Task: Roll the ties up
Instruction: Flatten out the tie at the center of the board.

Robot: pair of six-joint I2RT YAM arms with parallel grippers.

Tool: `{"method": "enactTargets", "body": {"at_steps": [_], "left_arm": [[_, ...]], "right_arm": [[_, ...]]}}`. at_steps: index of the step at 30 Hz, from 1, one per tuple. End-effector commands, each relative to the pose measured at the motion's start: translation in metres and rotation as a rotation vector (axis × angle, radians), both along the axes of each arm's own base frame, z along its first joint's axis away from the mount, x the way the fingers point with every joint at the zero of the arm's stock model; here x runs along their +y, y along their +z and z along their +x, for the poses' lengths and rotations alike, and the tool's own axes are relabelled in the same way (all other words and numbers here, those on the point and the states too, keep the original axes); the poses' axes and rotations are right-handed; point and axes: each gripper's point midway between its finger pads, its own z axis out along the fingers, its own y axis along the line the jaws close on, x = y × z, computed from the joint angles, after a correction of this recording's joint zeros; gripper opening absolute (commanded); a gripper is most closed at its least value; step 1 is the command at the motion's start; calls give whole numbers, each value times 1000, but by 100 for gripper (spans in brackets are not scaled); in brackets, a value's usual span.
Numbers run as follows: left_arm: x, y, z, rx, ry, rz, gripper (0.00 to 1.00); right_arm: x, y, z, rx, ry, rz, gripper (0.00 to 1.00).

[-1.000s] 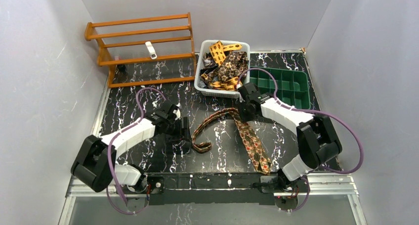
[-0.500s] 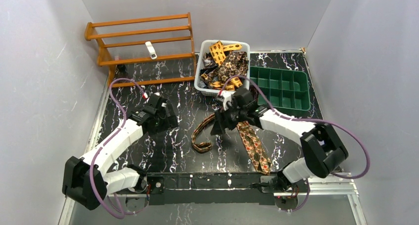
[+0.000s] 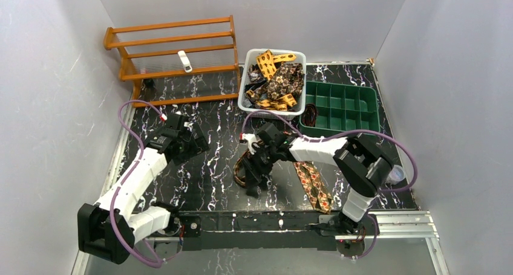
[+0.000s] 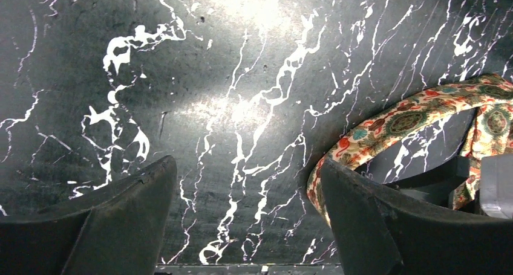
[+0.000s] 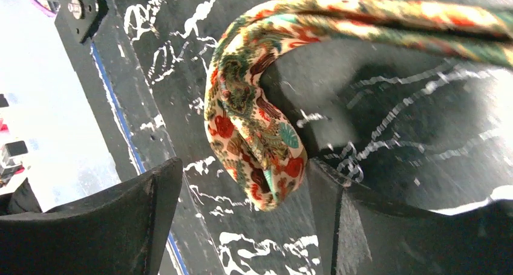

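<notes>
One patterned red-orange and olive tie point(image 3: 311, 179) lies bent on the black marble table, wide end near front right, narrow end curled at the middle. My right gripper point(image 3: 250, 179) is open over that curled narrow end. In the right wrist view the folded tie end point(image 5: 254, 127) hangs between the open fingers point(image 5: 242, 166), close to the right finger point(image 5: 339, 220), with no grip on it. My left gripper point(image 3: 201, 143) is open and empty, left of the tie. In the left wrist view point(image 4: 245, 166) the tie point(image 4: 411, 115) lies beside the right finger.
A white basket point(image 3: 244, 97) heaped with more ties point(image 3: 275, 78) stands at the back centre. A green compartment tray point(image 3: 342, 106) sits to its right, with a dark coil point(image 3: 310, 114) in one compartment. A wooden rack point(image 3: 175, 51) stands at the back left. Purple cables loop over both arms.
My right gripper swung left and nearer, from the tie's middle bend to its curled narrow end. My left arm pulled back to the left, away from the tie.
</notes>
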Motion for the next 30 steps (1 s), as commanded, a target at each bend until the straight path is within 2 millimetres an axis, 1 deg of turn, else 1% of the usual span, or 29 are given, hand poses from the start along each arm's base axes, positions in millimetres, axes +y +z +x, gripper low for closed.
{"method": "enactTargets", "body": {"at_steps": [1, 3, 4, 5, 6, 9, 11, 13, 14, 16, 18, 20, 22, 23, 26, 28, 30], "left_arm": [[18, 12, -7, -17, 39, 64, 87], [28, 18, -9, -32, 83, 102, 87], [33, 21, -10, -38, 103, 119, 87], [37, 24, -11, -40, 120, 133, 87], [43, 28, -12, -43, 144, 154, 87], [60, 42, -17, -64, 216, 212, 87], [71, 51, -21, -82, 259, 245, 88], [78, 57, -25, -95, 288, 264, 91], [79, 58, -26, -99, 295, 266, 92], [81, 61, -30, -103, 312, 261, 93], [81, 63, -32, -115, 322, 248, 93], [80, 65, -32, -136, 324, 236, 95], [78, 65, -30, -149, 312, 223, 98], [75, 65, -27, -156, 305, 213, 98], [64, 58, -21, -136, 263, 180, 98], [58, 52, -19, -105, 248, 166, 98], [55, 46, -20, -80, 240, 158, 98]], "right_arm": [[23, 10, -13, 25, 83, 28, 79], [42, 19, -15, 37, 89, 66, 72], [53, 25, -16, 52, 97, 94, 68], [66, 30, -16, 66, 108, 125, 66], [78, 33, -16, 84, 114, 140, 66], [119, 43, -7, 96, 118, 182, 69], [144, 48, 2, 85, 122, 203, 73], [163, 58, 14, 47, 114, 235, 76], [171, 69, 23, 5, 109, 254, 76], [171, 76, 40, -93, 63, 240, 80], [164, 81, 54, -177, 17, 234, 84], [151, 84, 62, -233, -10, 203, 85], [136, 90, 67, -291, -16, 177, 87], [128, 98, 70, -335, -32, 170, 88], [107, 104, 89, -500, -100, 152, 92], [93, 104, 106, -593, -184, 130, 98], [84, 100, 116, -630, -220, 121, 99]]}}
